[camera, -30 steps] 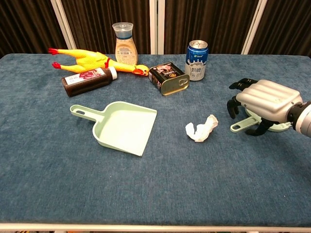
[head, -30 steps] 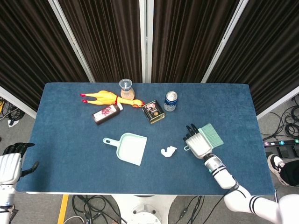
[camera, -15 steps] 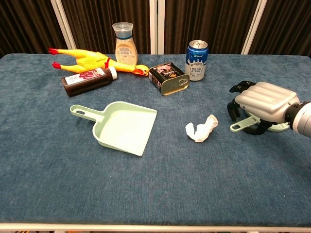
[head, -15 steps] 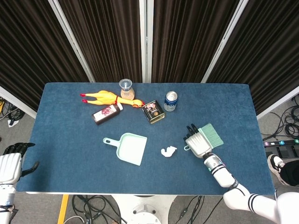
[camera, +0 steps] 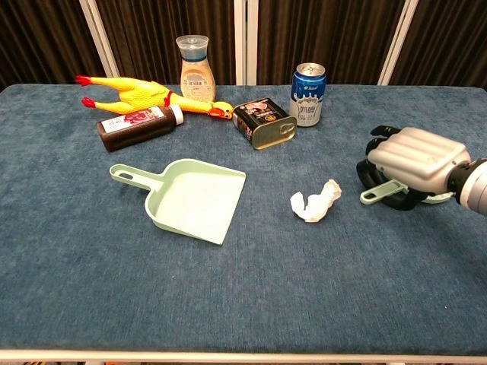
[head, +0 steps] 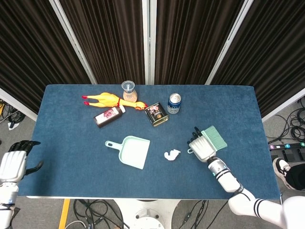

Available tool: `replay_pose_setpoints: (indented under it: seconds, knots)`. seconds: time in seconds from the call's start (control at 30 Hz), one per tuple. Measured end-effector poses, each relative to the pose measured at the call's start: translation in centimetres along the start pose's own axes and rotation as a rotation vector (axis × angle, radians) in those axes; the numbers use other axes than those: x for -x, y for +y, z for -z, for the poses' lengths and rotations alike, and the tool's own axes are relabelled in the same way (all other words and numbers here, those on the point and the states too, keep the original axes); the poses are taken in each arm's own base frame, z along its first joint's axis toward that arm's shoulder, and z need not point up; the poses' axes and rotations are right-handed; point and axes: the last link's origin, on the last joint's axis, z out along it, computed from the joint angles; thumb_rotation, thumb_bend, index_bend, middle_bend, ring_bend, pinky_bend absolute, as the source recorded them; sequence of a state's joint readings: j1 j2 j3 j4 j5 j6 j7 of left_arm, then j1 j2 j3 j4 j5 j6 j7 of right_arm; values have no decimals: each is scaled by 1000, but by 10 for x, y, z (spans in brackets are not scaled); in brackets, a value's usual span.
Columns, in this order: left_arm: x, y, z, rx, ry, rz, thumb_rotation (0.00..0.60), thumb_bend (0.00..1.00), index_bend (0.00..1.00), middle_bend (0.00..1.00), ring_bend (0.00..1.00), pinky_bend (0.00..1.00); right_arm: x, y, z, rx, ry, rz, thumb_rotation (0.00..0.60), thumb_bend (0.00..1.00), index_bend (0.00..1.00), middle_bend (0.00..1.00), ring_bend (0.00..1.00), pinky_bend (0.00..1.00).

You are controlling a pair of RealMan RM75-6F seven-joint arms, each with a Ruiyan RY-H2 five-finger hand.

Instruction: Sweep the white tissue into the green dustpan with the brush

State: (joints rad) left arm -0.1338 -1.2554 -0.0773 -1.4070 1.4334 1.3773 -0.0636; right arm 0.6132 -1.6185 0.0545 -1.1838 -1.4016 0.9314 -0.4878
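- We see the right robot hand (camera: 415, 161) low on the table (camera: 251, 304), its fingers (camera: 374, 172) curled down around the handle of the brush (head: 214, 137); the grip looks closed, though the palm hides the contact itself.
- The brush handle tip pokes out from under the hand toward the tissue, and in the head view its green bristles fan out behind the hand.
- The white tissue (camera: 315, 201) lies crumpled on the table just to the left of that hand, apart from it.
- The green dustpan (camera: 190, 198) sits further left, its open mouth facing the tissue and its handle pointing away.
- Along the far side we note a blue can (camera: 307, 94), a dark tin (camera: 264, 122), a rubber chicken (camera: 144, 95), a dark bottle (camera: 140, 126) lying flat and a capped jar (camera: 195, 68).
- The left robot hand (head: 15, 161) hangs off the table's left edge, fingers spread, holding nothing.
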Motion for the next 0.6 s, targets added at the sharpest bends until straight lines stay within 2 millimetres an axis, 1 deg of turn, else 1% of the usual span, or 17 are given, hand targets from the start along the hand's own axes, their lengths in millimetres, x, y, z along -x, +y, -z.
replay_pose_setpoints:
  seconds: [0.17, 0.27, 0.47, 0.6]
  knots:
    - [4, 10, -27, 82, -69, -12, 600, 227, 294, 281, 194, 206, -15, 10, 5, 3, 43, -35, 600, 432, 697, 545, 245, 70]
    - [8, 18, -49, 138, -120, -38, 600, 228, 296, 281, 194, 206, -27, 16, 9, 6, 70, -63, 600, 466, 730, 557, 257, 78]
    - [26, 37, -90, 216, -219, -96, 600, 245, 300, 282, 194, 206, -55, 30, 19, 17, 123, -140, 600, 470, 738, 561, 261, 80]
    - [40, 59, -113, 274, -263, -125, 600, 255, 309, 287, 195, 206, -77, 44, 27, 43, 167, -177, 600, 470, 738, 561, 261, 80]
